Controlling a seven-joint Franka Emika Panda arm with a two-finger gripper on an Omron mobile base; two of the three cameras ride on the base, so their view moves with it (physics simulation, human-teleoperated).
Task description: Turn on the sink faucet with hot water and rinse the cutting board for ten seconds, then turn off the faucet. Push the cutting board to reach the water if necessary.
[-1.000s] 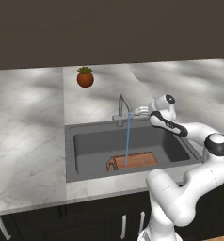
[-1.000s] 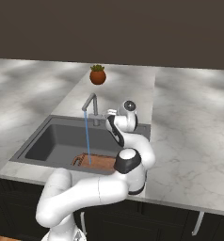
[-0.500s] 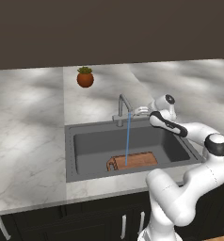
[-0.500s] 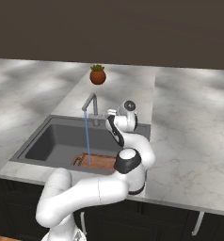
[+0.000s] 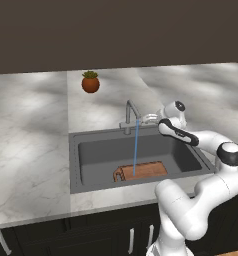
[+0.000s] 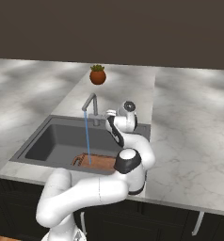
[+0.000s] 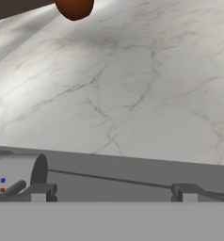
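Water (image 5: 135, 150) falls from the sink faucet (image 5: 130, 115) onto the cutting board (image 5: 141, 171), placed under it for rinsing; gripper (image 5: 152, 118) waits right of the faucet, fingers wide, empty.

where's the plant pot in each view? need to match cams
Left base view: the plant pot stands upper left of centre on the counter, behind the sink faucet.
Right base view: upper centre, behind the faucet.
Hand view: cut off at the top edge, left of centre.
Shared landmark: the faucet, whose base shows at the hand view's lower left.
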